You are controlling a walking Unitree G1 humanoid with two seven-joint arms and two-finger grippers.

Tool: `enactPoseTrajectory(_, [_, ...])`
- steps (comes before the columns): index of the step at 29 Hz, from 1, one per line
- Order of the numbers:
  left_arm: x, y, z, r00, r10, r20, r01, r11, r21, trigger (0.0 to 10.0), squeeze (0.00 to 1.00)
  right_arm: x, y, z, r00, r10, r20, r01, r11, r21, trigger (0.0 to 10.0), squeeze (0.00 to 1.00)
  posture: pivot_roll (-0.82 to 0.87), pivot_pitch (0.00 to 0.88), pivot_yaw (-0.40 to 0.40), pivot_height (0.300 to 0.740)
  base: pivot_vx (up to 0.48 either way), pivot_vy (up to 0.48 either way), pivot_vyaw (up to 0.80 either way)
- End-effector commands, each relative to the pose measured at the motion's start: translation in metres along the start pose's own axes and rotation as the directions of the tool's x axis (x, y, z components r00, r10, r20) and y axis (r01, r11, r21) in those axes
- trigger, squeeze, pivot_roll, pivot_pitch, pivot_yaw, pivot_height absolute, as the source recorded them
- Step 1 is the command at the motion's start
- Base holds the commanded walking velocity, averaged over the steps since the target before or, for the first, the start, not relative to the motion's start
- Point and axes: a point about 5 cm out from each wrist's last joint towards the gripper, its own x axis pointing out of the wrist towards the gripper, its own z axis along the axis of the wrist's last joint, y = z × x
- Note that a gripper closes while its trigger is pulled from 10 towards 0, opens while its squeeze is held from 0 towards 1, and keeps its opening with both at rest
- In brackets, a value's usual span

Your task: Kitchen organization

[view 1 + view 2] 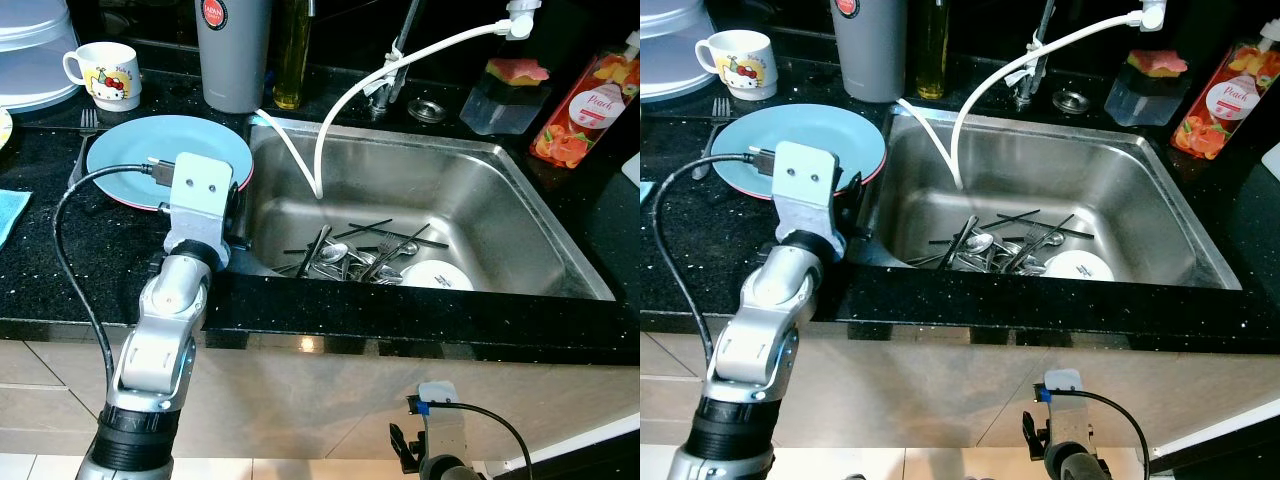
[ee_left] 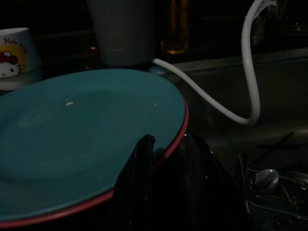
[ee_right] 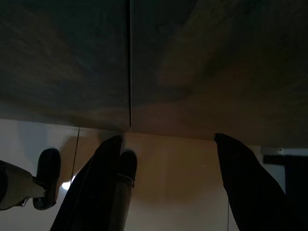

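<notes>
Here, the left gripper (image 2: pixel 166 159) is partly open at the blue plate's (image 1: pixel 150 150) rim on the black speckled counter (image 1: pixel 60 260) beside the steel sink (image 1: pixel 520 200); the right gripper (image 3: pixel 168 183) hangs spread apart over pale floor tiles (image 3: pixel 168 159).

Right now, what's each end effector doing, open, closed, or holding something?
Left end effector: partly open at the rim of the blue plate beside the sink.
Right end effector: open, holding nothing, hanging low by the cabinet front.
</notes>
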Motion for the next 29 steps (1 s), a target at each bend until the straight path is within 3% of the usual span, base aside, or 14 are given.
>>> enactPoseTrajectory(1, [-0.001, -0.006, -0.004, 0.999, -0.024, -0.022, 0.024, 1.0, -0.006, 10.0, 0.0, -0.002, -0.002, -0.005, 1.0, -0.013, -0.017, 0.013, 1.0, 0.008, 10.0, 0.0, 0.19, 0.099, -0.12, 0.74, 0.0, 0.0, 0.0])
enactPoseTrajectory(6, [-0.003, -0.005, -0.014, 0.997, -0.014, -0.07, 0.014, 1.0, -0.008, 10.0, 0.0, -0.002, -0.002, -0.005, 1.0, -0.011, -0.017, 0.011, 1.0, 0.008, 10.0, 0.0, 0.18, 0.099, -0.119, 0.74, 0.0, 0.0, 0.0])
enactPoseTrajectory(10, [0.0, -0.004, -0.001, 1.0, -0.012, -0.007, 0.012, 1.0, -0.021, 10.0, 0.0, -0.002, -0.003, -0.006, 1.0, -0.011, -0.018, 0.011, 1.0, 0.008, 10.0, 0.0, 0.18, 0.099, -0.121, 0.74, 0.0, 0.0, 0.0])
enactPoseTrajectory(17, [-0.003, -0.006, -0.005, 1.0, -0.018, -0.02, 0.018, 1.0, -0.018, 10.0, 0.0, -0.002, -0.003, -0.006, 1.0, -0.013, -0.018, 0.013, 1.0, 0.01, 10.0, 0.0, 0.18, 0.1, -0.122, 0.74, 0.0, 0.0, 0.0])
enactPoseTrajectory(23, [-0.004, -0.004, -0.017, 0.997, -0.01, -0.079, 0.01, 1.0, 0.002, 10.0, 0.0, -0.002, -0.003, -0.007, 1.0, -0.011, -0.022, 0.011, 1.0, 0.008, 10.0, 0.0, 0.18, 0.101, -0.122, 0.74, 0.0, 0.0, 0.0])
enactPoseTrajectory(29, [-0.001, -0.004, -0.003, 1.0, -0.014, -0.014, 0.013, 1.0, -0.013, 10.0, 0.0, -0.001, -0.003, -0.007, 1.0, -0.01, -0.022, 0.011, 1.0, 0.008, 10.0, 0.0, 0.18, 0.098, -0.123, 0.74, 0.0, 0.0, 0.0])
